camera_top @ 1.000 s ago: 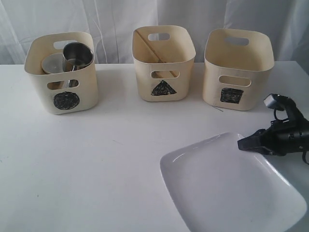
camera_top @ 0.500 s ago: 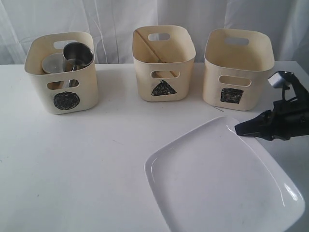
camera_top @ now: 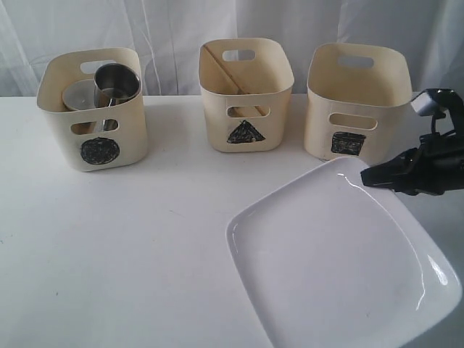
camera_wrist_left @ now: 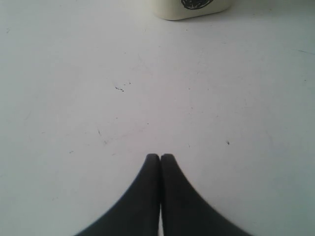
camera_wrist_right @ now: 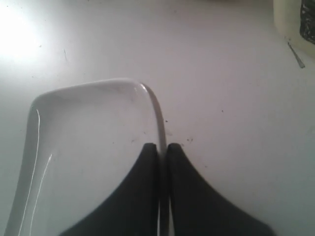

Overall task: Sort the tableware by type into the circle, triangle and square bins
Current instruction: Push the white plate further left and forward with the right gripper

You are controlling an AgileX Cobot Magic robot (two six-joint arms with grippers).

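The large white square plate [camera_top: 341, 254] hangs tilted above the table at the front right, its far corner raised towards the square bin [camera_top: 357, 101]. My right gripper [camera_top: 367, 177] is shut on the plate's rim [camera_wrist_right: 156, 115], one finger on each side of the edge. A steel mug [camera_top: 116, 82] and a bowl [camera_top: 80, 96] sit in the circle bin [camera_top: 93, 109]. A wooden chopstick [camera_top: 223, 69] leans in the triangle bin [camera_top: 246, 93]. My left gripper [camera_wrist_left: 160, 156] is shut and empty above bare table.
A thin dark sliver [camera_wrist_right: 296, 54] lies on the table by the square bin's foot. White curtain hangs behind the three bins. The circle bin's base [camera_wrist_left: 192, 6] shows in the left wrist view.
My right gripper has risen and drawn back with the plate. The plate's far edge has lifted and now overlaps the front of the square bin.
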